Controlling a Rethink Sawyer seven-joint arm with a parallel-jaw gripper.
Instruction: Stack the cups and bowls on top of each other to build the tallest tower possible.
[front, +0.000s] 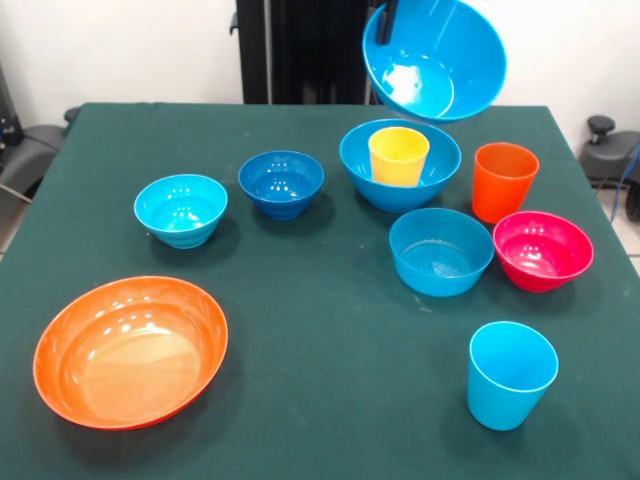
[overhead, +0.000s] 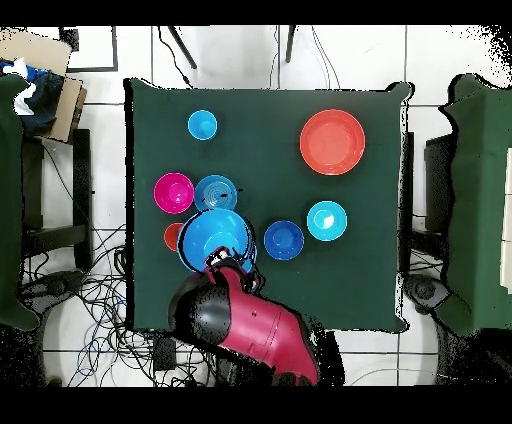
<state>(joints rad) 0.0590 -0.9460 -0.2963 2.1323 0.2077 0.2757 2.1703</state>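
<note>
My gripper is shut on the rim of a large blue bowl and holds it tilted in the air, above and behind a second large blue bowl. A yellow cup stands in that second bowl. From overhead the held bowl hides both, with the gripper at its near rim. On the table are an orange cup, a magenta bowl, a medium light blue bowl, a dark blue bowl, a cyan bowl, a wide orange bowl and a light blue cup.
The green table carries everything. The red and black arm reaches in from the overhead view's bottom. Chairs and cables lie on the floor around the table, and a cardboard box stands at the overhead view's upper left.
</note>
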